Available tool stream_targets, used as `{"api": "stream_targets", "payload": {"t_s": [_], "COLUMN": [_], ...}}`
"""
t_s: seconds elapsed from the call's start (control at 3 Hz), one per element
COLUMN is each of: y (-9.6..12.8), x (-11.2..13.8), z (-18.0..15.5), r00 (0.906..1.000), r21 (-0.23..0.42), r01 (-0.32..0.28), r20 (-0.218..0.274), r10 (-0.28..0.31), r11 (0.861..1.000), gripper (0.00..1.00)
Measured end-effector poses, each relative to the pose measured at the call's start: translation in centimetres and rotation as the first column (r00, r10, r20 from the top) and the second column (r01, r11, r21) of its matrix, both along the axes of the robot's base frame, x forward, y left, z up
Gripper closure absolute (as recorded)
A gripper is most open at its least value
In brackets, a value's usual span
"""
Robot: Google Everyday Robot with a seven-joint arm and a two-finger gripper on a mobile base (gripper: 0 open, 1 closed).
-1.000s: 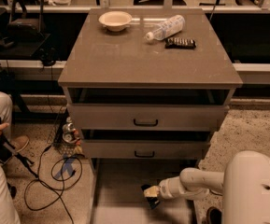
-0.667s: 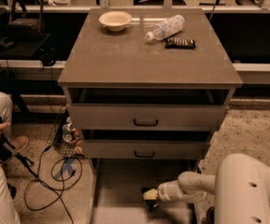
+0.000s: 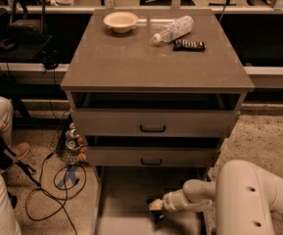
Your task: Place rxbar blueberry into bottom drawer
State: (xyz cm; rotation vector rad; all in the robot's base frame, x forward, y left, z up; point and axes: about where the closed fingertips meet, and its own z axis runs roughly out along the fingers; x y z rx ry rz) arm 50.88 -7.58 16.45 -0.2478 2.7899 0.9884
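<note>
Flat grey bottom drawer (image 3: 126,190) beneath hand (image 3: 154,206).

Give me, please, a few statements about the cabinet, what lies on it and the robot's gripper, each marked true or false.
1. A bowl sits on the cabinet top. True.
2. The bottle stands upright. False: it lies on its side on the cabinet top.
3. The gripper is low, over the open bottom drawer. True.
4. The black bar lies in the bottom drawer. False: it lies on the cabinet top, right beside the bottle.
</note>
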Motion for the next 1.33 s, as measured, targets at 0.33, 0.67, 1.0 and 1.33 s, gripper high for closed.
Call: {"api": "stream_targets", "payload": {"t_s": [0.33, 0.67, 1.0, 1.33], "y": [0.0, -0.9, -3.7, -7.3], "x": [0.2, 0.3, 0.1, -0.6], "z": [0.4, 2.0, 6.2, 13.4], "r00": [1.0, 0.9996, 0.9947, 0.9847], "r21": [-0.01, -0.021, -0.041, -0.041], "r01": [-0.004, 0.007, 0.042, 0.035], "r20": [0.003, 0.026, 0.095, 0.172], "r10": [0.004, -0.006, -0.038, -0.027], "r11": [1.0, 1.0, 0.998, 0.999], "gripper": [0.06, 0.0, 0.0, 0.0]}}
